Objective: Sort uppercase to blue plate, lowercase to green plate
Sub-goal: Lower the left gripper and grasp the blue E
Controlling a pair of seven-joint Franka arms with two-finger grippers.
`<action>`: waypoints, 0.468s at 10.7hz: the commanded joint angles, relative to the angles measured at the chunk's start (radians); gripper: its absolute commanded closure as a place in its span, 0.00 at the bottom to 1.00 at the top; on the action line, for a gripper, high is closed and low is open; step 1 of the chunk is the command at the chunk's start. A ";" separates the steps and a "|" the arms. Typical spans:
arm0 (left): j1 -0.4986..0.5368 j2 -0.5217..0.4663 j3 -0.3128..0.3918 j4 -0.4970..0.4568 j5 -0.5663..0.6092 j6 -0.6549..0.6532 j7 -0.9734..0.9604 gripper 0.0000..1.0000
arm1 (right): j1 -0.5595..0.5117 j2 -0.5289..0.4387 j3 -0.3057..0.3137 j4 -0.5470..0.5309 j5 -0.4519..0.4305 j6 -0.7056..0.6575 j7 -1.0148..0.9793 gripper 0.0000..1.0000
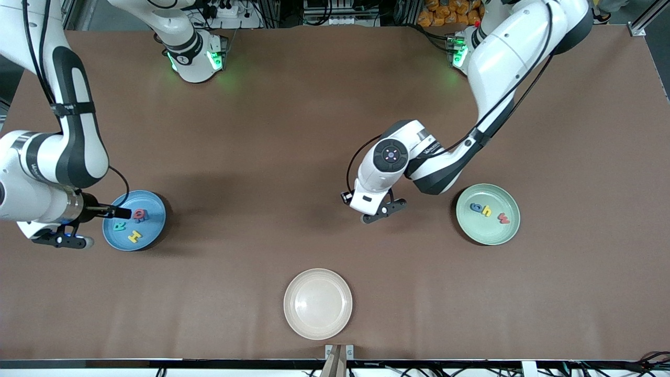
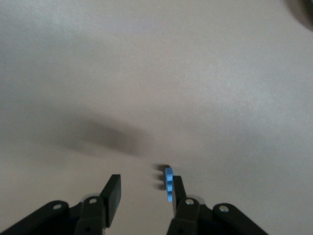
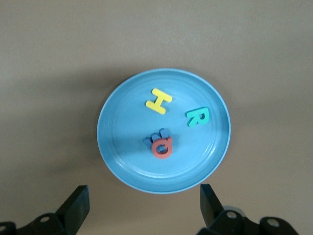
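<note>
The blue plate [image 1: 155,202] [image 3: 110,147] holds the yellow H [image 3: 159,101], the teal R [image 3: 197,117] and the red Q [image 3: 162,148], which lies on a dark blue letter [image 3: 157,134]. My right gripper [image 1: 65,240] [image 3: 143,196] is open and empty, above the table beside that plate's rim. The green plate [image 1: 502,196] holds the dark blue g [image 1: 476,208], the yellow h [image 1: 487,211] and the red m/w [image 1: 503,218]. My left gripper [image 1: 384,210] [image 2: 145,185] is over bare table beside the green plate. Its jaws stand apart, and the light blue m [image 2: 168,183] clings to one finger.
A cream plate [image 1: 317,303] sits empty near the front camera's edge, midway along the table. Brown table cloth lies between the three plates. Both arm bases stand along the edge farthest from the front camera.
</note>
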 commanded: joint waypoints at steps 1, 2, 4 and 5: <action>-0.104 0.018 0.078 0.042 -0.021 0.028 -0.048 0.50 | -0.015 -0.091 0.013 -0.119 0.001 0.024 -0.038 0.00; -0.124 0.030 0.089 0.054 -0.021 0.033 -0.061 0.50 | -0.015 -0.108 0.013 -0.151 0.001 0.038 -0.051 0.00; -0.149 0.041 0.115 0.069 -0.021 0.034 -0.063 0.51 | -0.013 -0.133 0.013 -0.217 0.001 0.094 -0.052 0.00; -0.157 0.053 0.118 0.075 -0.019 0.036 -0.063 0.51 | -0.013 -0.133 0.013 -0.229 0.001 0.107 -0.052 0.00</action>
